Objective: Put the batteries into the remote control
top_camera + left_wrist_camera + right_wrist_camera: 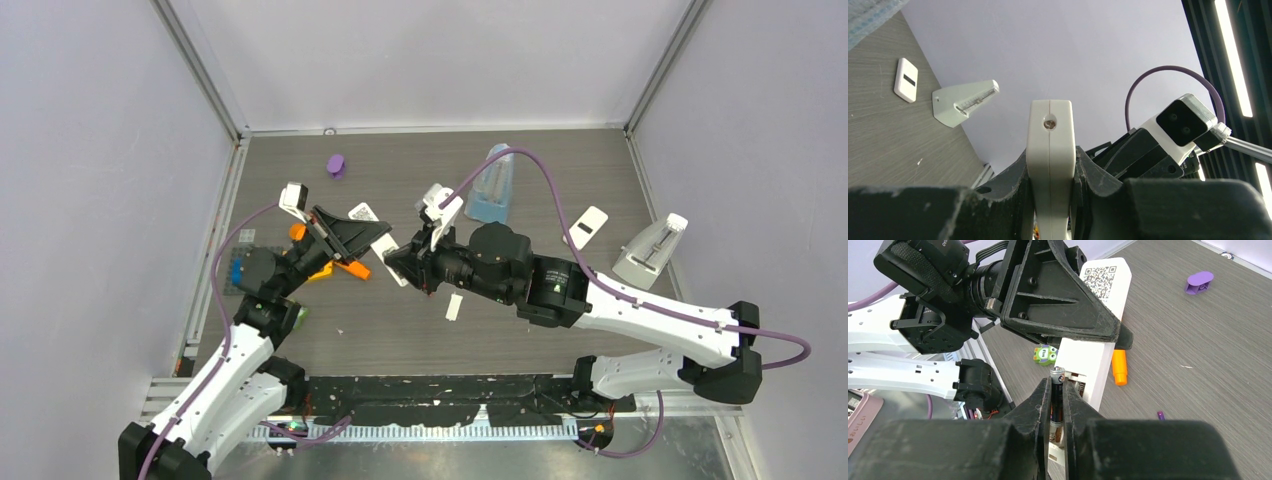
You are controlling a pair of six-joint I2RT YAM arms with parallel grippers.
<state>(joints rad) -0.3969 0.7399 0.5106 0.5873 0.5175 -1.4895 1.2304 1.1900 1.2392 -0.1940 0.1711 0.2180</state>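
1. Grey wood-grain table boxed in by pale walls, with the work going on above its middle in the overhead view
2. Left gripper is clamped on the white remote, holding it off the table, QR label toward the top centre of the right wrist view, open battery bay facing my other arm
3. Right gripper is closed on one dark battery, pinched across its body just below centre of that view; its metal end cap pokes out past the jaws right at the bay, beside a coil spring; whether it touches the remote I cannot tell
4. I judge the cell light, rigid and slick-wrapped, round enough to roll or twist in a flat-faced pinch, so a hold across the middle of the barrel suits it, leaving both ends free to seat
5. The remote is a stiff, smooth plastic shell; the clamp across its broad faces looks firm, but I expect pushing against the spring could make it pivot
6. Right of the remote lies an orange piece, left of it a green toy, and a purple cap sits upper right, all apart from the work
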